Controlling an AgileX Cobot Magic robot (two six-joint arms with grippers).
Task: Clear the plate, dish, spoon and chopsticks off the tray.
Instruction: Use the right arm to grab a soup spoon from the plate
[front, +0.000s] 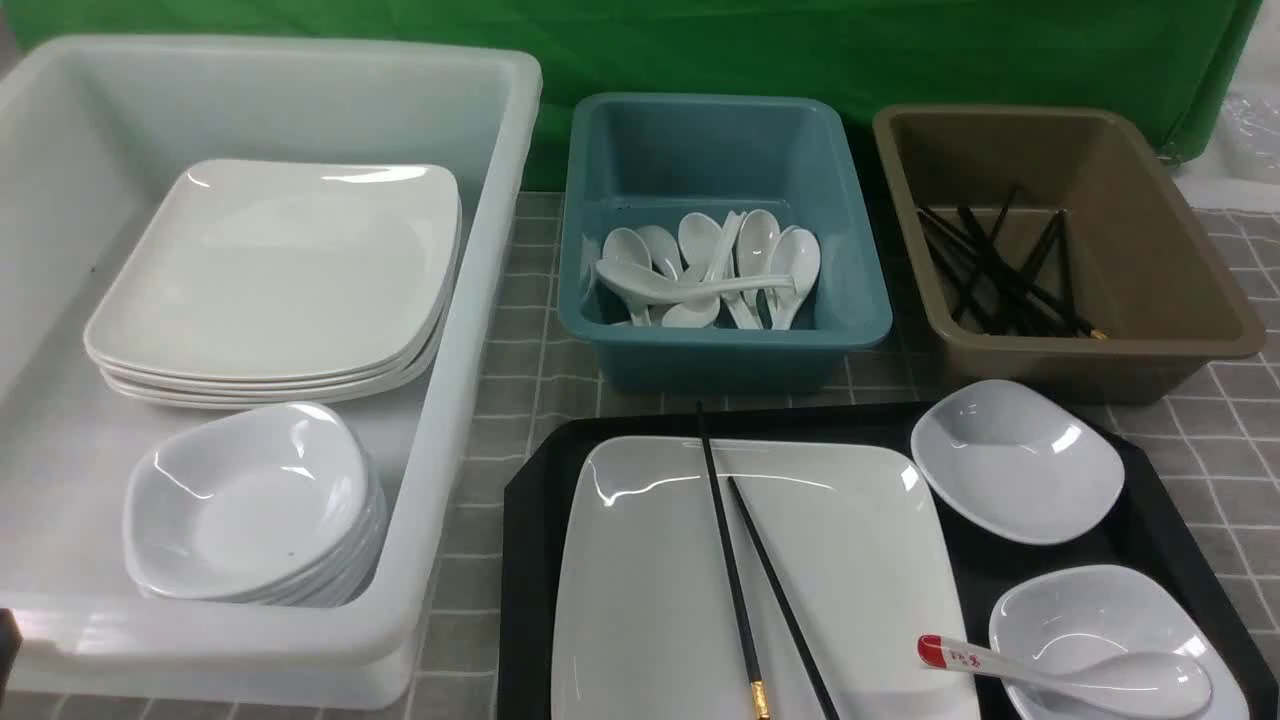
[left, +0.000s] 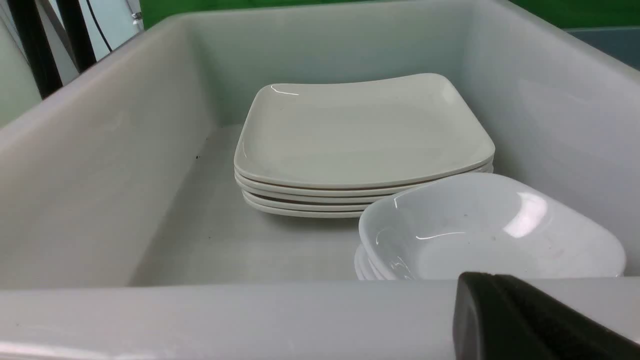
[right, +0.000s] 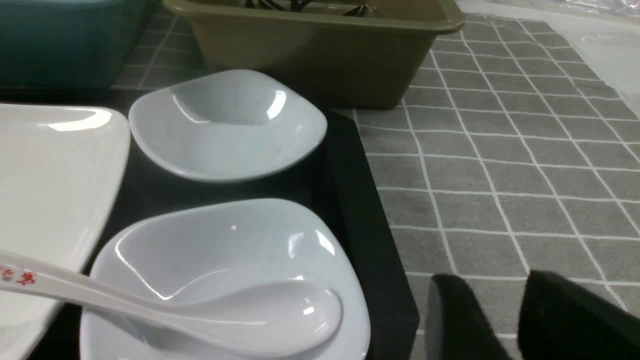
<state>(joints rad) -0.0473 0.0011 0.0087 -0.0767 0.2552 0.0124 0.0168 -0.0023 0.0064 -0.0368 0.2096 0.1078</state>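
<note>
On the black tray (front: 530, 520), a matte plastic rectangle with cut corners and a raised rim, the glossy white plate (front: 640, 600) is laid flat, squarish with rounded corners and a shallow lip. Across it the chopsticks (front: 735, 580) are laid, thin black sticks splayed in a narrow V; a gold band is seen at the near end of one, and its far end juts past the plate's rim. Beside the plate two small, smooth white dishes with softly curved rims are set: the far dish (front: 1015, 460) and the near dish (front: 1100, 610). The bowl of the ceramic spoon (front: 1080, 680) is cradled in the near dish, its red-tipped handle reaching over the plate's edge.

Beyond the tray, plain white spoons are piled in a teal tub (front: 700, 150) and black sticks in a brown tub (front: 1150, 200). Stacked plates (front: 270, 270) and stacked dishes (front: 250, 500) are kept in a translucent white tub (front: 480, 300).

The left gripper (left: 480, 300) is pressed together, empty, at that tub's near rim. The right gripper (right: 500, 285) is held spread, empty, over the grey checked tablecloth (right: 500, 150) beside the tray.
</note>
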